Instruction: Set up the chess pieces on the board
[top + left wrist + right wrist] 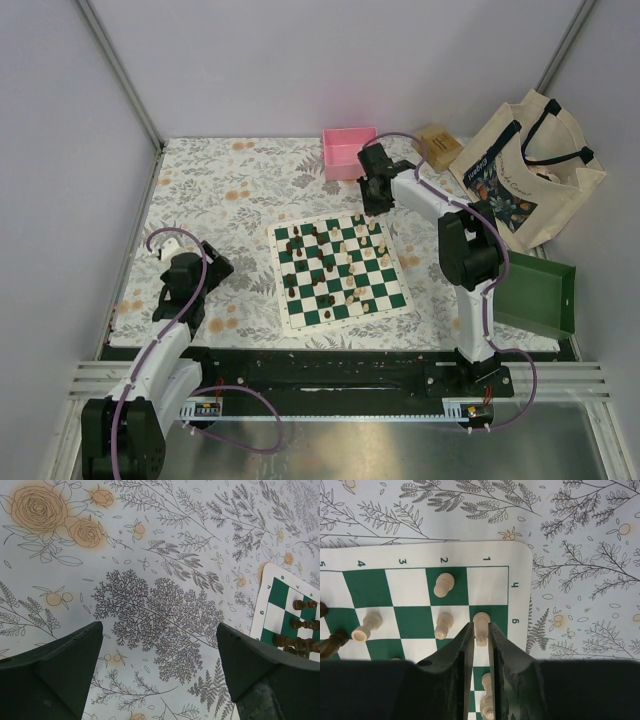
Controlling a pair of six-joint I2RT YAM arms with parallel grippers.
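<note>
The green and white board (345,318) lies mid-table with dark and cream chess pieces (325,262) spread over it. My right gripper (375,207) is over the board's far right corner. In the right wrist view it (480,626) is part open around a cream piece (481,618) standing on the edge square by the letter g. Other cream pieces (444,585) stand on squares to its left, and a dark piece (332,642) lies at the far left. My left gripper (213,268) is open and empty (159,630) over the floral cloth, left of the board (272,597). Dark pieces (300,605) line that edge.
A pink tray (348,152) sits behind the board, a small brown box (437,145) and a tote bag (530,170) at the back right. A green tray (540,295) lies at the right edge. The floral tablecloth (150,555) covers the table.
</note>
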